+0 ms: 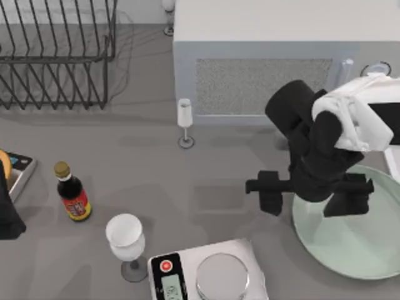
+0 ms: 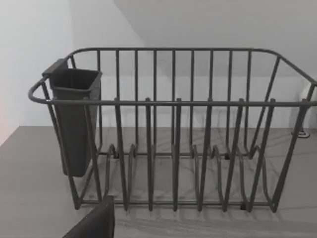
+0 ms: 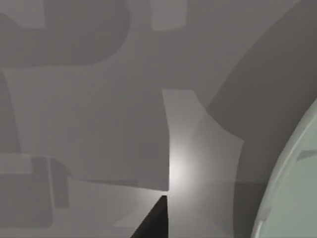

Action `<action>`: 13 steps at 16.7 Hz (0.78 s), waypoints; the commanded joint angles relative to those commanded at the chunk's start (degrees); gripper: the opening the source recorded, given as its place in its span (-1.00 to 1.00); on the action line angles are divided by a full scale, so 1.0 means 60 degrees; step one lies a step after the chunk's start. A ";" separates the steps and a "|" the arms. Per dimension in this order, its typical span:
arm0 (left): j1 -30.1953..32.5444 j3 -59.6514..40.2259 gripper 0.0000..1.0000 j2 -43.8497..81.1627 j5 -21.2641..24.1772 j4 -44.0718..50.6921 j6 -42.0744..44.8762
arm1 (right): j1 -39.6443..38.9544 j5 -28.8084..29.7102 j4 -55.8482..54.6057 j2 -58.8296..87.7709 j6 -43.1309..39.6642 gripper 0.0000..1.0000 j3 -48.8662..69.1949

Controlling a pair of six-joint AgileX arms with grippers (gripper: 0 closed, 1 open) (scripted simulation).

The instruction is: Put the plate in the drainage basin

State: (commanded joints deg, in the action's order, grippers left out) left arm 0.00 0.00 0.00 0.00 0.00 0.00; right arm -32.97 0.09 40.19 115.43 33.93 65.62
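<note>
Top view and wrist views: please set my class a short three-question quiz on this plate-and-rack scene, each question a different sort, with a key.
1. True or false: the plate already stands in the dish rack.
2. Which stands nearest the scale? A) sauce bottle B) large wine glass C) small glass
3. Fill in: the right pincer hovers over the plate's ____ rim.

Key: 1 false, it lies on the table at the right; 2 B; 3 left.

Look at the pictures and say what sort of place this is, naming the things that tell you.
Most likely a kitchen counter, in simulation: a wire dish rack, a microwave, a sauce bottle and a kitchen scale stand on it.
</note>
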 joint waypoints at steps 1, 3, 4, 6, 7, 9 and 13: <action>0.0000 0.0000 1.00 0.0000 0.0000 0.0000 0.0000 | 0.0000 0.0000 0.0000 0.0000 0.0000 -0.21 0.0000; 0.0000 0.0000 1.00 0.0000 0.0000 0.0000 0.0000 | 0.0000 0.0000 0.0000 0.0000 0.0000 -0.51 0.0000; 0.0000 0.0000 1.00 0.0000 0.0000 0.0000 0.0000 | 0.0000 0.0000 0.0000 0.0000 0.0000 -0.66 0.0000; 0.0000 0.0000 1.00 0.0000 0.0000 0.0000 0.0000 | 0.0000 0.0000 0.0000 0.0000 0.0000 -0.96 0.0000; 0.0000 0.0000 1.00 0.0000 0.0000 0.0000 0.0000 | 0.0000 0.0000 0.0000 0.0000 0.0000 -1.00 0.0000; 0.0000 0.0000 1.00 0.0000 0.0000 0.0000 0.0000 | 0.0000 0.0000 0.0000 0.0000 0.0000 -1.00 0.0000; 0.0000 0.0000 1.00 0.0000 0.0000 0.0000 0.0000 | 0.0000 0.0000 0.0000 0.0000 0.0000 -1.00 0.0000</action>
State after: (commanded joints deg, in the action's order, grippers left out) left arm 0.00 0.00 0.00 0.00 0.00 0.00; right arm -32.97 0.09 40.19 115.43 33.93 65.62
